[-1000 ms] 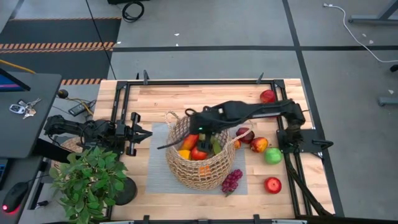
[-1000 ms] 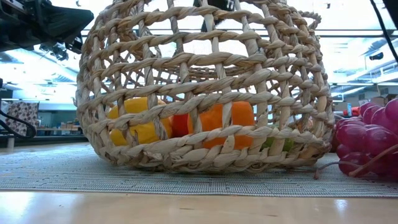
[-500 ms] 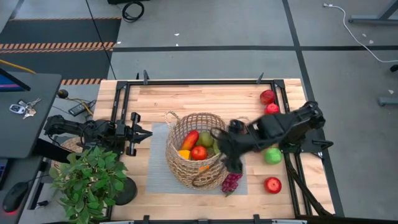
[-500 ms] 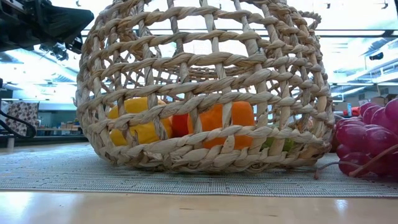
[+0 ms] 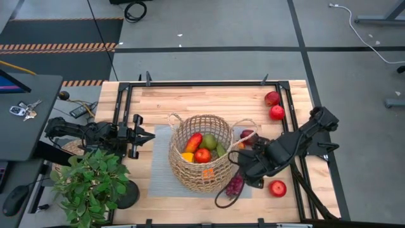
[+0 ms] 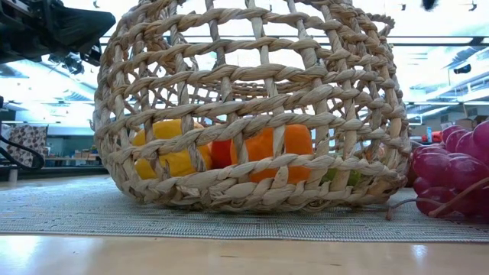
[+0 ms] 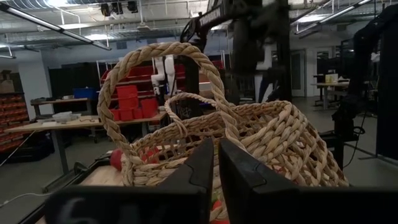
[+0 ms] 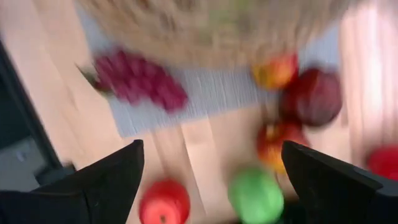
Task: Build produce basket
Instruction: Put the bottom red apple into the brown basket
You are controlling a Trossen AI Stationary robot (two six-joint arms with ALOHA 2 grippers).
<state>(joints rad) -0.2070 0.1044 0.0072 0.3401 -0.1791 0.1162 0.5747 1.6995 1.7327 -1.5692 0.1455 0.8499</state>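
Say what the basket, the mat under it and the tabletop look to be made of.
Basket: tan wicker or twisted rope, matte, coarse open weave. Mat: grey woven fabric, seemingly, with fine ribs. Tabletop: pale wood planks, smooth, with visible grain.

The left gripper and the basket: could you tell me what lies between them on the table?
Only bare wood and the grey mat's edge lie between the shut left gripper and the basket, as the high view shows.

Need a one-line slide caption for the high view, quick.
Right claw open above grapes beside the part-filled basket; left claw parked shut.
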